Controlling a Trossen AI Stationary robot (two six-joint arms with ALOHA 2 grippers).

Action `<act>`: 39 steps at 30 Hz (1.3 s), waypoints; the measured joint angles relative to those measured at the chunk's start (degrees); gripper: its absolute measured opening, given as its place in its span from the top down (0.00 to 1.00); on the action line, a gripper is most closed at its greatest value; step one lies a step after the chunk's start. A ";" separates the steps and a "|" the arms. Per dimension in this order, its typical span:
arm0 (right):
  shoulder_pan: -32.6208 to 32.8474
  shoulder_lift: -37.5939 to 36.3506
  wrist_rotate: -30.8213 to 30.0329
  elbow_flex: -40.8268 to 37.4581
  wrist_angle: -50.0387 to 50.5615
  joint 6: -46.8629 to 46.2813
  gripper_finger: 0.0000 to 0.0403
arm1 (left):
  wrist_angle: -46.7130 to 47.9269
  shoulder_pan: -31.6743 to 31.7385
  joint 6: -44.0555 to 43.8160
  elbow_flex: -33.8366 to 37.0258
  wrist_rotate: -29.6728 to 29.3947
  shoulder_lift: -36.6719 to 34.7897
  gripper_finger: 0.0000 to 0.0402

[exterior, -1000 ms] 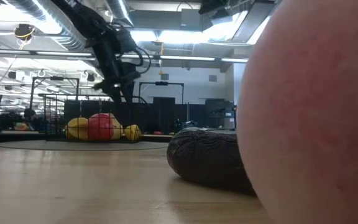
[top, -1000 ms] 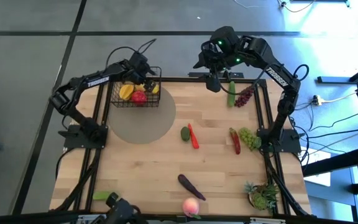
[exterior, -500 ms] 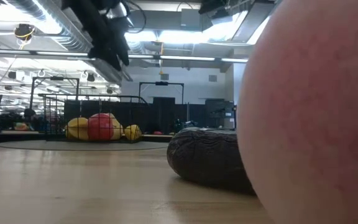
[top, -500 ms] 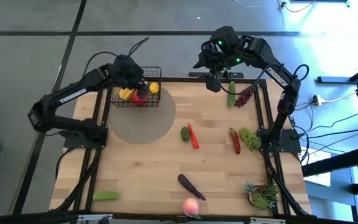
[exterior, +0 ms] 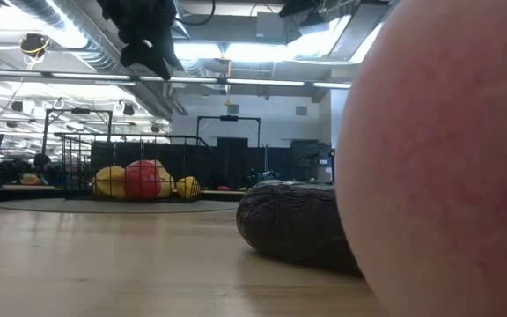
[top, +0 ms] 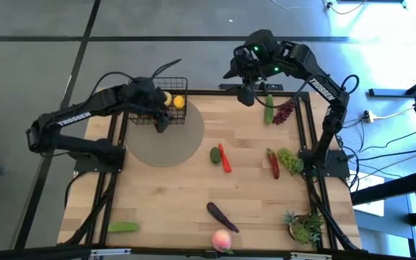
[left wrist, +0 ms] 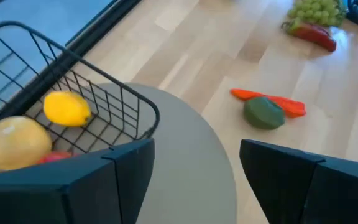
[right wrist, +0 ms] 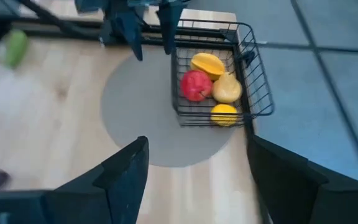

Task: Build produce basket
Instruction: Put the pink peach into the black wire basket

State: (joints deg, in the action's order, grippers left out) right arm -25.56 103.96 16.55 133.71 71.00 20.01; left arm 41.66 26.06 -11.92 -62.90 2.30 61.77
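Left gripper: fingers spread wide, holding nothing, raised over basket | Basket: on grey mat, far-left table corner; holds apple, lemon, pear, mango | Right gripper: spread apart, empty, raised at far edge.

A robotics lab: exposed silver ducting and strip lights overhead, black metal frames at the far wall, a wooden desk on grey tiled floor, cables trailing at 3 o'clock.

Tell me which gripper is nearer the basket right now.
Left. The left gripper hovers open at the basket; the right gripper, also open, hangs farther off at the table's far edge.
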 joint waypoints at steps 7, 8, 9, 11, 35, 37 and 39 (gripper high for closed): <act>0.02 0.00 1.22 0.00 0.76 -15.64 0.35 | 0.77 -3.18 -4.37 0.00 -3.73 -0.01 0.44; 0.02 0.00 1.49 0.00 1.06 -17.33 0.35 | 0.80 -3.49 -5.43 0.00 -4.37 -0.01 0.44; 0.02 0.00 1.46 0.00 1.16 -18.78 0.35 | 0.90 -3.74 -5.95 0.01 -4.77 -0.01 0.44; 0.02 0.00 1.18 0.00 1.11 -21.66 0.35 | 1.32 -4.09 -6.47 0.01 -4.78 -0.27 0.44; 11.48 5.58 -11.12 0.00 12.81 -63.73 0.35 | 14.42 -4.89 -3.94 0.07 -7.30 -11.74 0.44; 12.82 6.96 -11.97 0.00 12.94 -67.54 0.35 | 15.73 -4.89 -3.89 0.02 -7.31 -12.81 0.44; 14.08 8.08 -11.06 0.00 13.17 -66.52 0.35 | 18.14 -4.87 -1.99 -0.01 -7.55 -13.78 0.44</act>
State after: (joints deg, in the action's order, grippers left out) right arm -11.48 112.04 5.50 133.71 84.17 -46.50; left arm 59.80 21.19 -13.90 -62.92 -5.25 47.99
